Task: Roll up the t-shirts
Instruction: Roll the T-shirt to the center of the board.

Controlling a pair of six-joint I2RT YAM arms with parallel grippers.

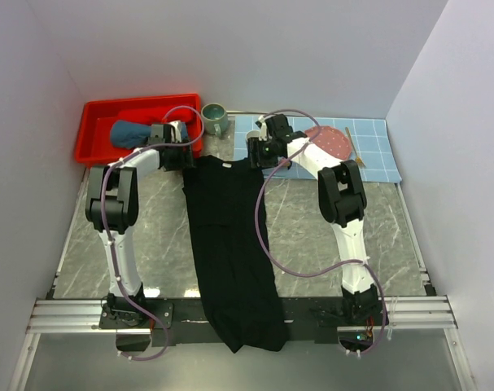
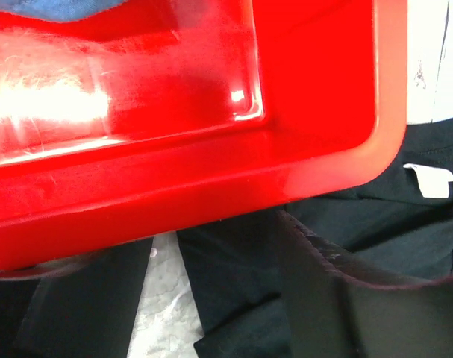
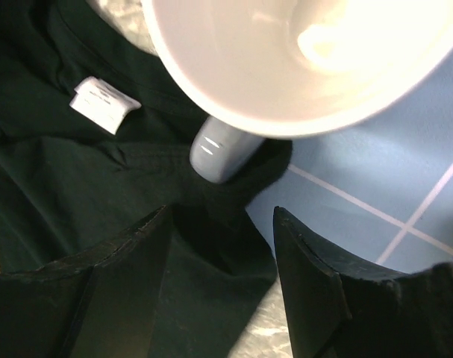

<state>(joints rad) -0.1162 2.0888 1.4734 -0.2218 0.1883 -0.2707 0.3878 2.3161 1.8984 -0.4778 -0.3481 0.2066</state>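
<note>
Nearest me, the hem of the black t-shirt (image 1: 230, 244) hangs over the near edge of the table (image 1: 149, 236), between the two arm bases. It lies as one narrow strip, its long axis running near to far, with the collar and its white label (image 3: 103, 104) at the far end.

Both arms reach to that far end. The left gripper (image 1: 185, 155) sits at the strip's far-left corner, hard against the red tray (image 1: 96, 114), where the teal t-shirt (image 1: 131, 134) lies bundled. The right gripper (image 3: 222, 224) hovers over the far-right corner, just short of the mug (image 1: 214, 119) and the edge of the checked placemat (image 1: 377, 159).

From the wrist views I read both pairs of jaws as spread apart, with black cloth below them and nothing pinched.

As I judge it, the roll must start at the collar and travel toward me along the strip. Each arm is already nearest its own corner. The tray rim and the mug handle crowd the jaws.
</note>
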